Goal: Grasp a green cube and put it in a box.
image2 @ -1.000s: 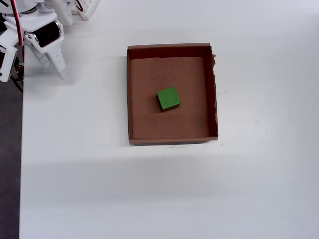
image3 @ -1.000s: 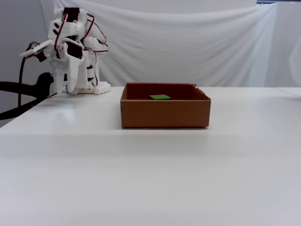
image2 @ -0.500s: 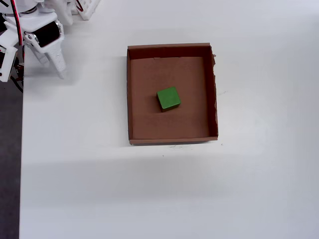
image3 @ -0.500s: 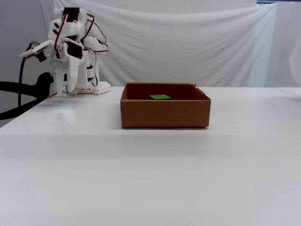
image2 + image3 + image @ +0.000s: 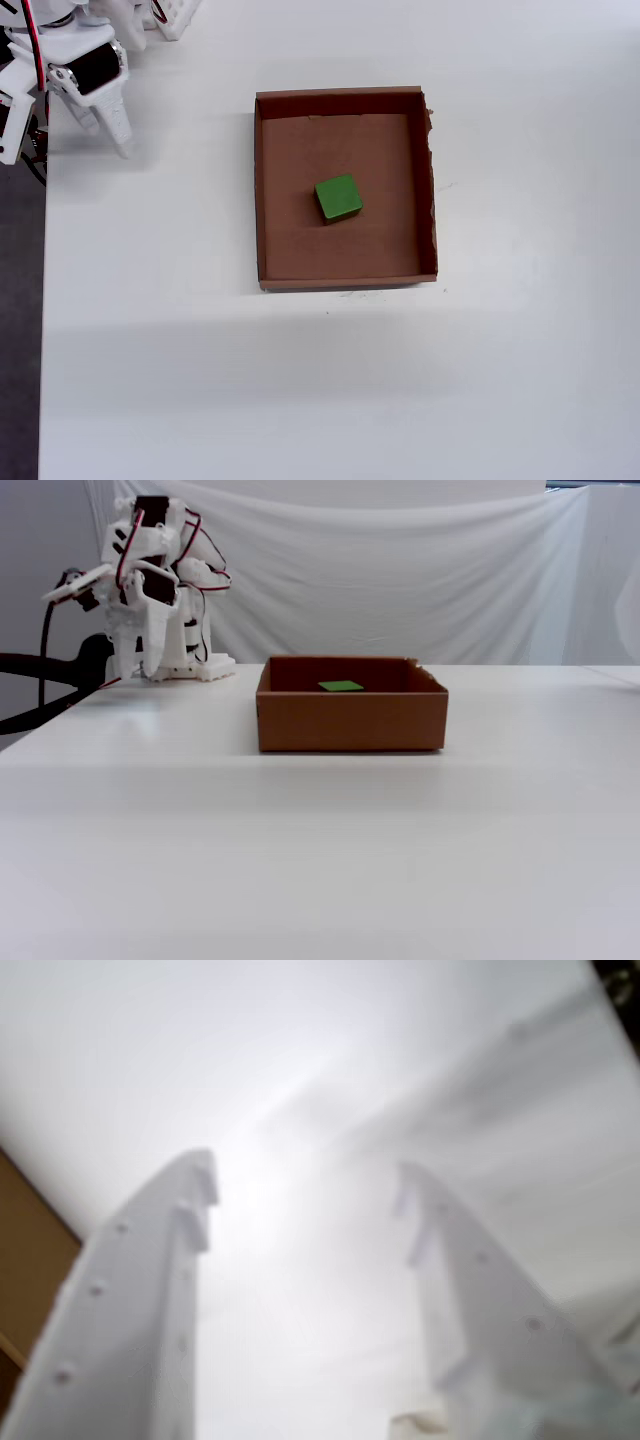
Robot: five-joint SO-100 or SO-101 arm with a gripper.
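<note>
The cube [image 5: 338, 197] lies inside the box [image 5: 264, 180], flat on the floor near its middle, clear of all four walls. In the overhead view it sits slightly turned against the box's sides. In the fixed view only its green top [image 5: 341, 686] shows above the near wall of the box [image 5: 350, 721].

The box stands on the white table [image 5: 200, 380], upright, open side up. Its right wall, as the overhead view shows it, has a ragged upper edge. The table [image 5: 320, 850] around the box is bare in both the overhead and fixed views.

The arm [image 5: 150, 590] stands at the far left of the table in the fixed view, folded over its base, well apart from the box. In the overhead view the arm [image 5: 60, 70] occupies the upper left corner, at the table's edge.

The gripper [image 5: 305, 1205] is seen best in the wrist view: its two white fingers [image 5: 140, 1310] stand spread apart, with only blurred white table between them. Nothing is held. A brown strip at the left edge of that view is part of the box [image 5: 25, 1260]. In the overhead view the gripper [image 5: 108, 128] points down toward the table, left of the box and not touching it.

A white cloth [image 5: 400, 570] hangs behind the table in the fixed view.
</note>
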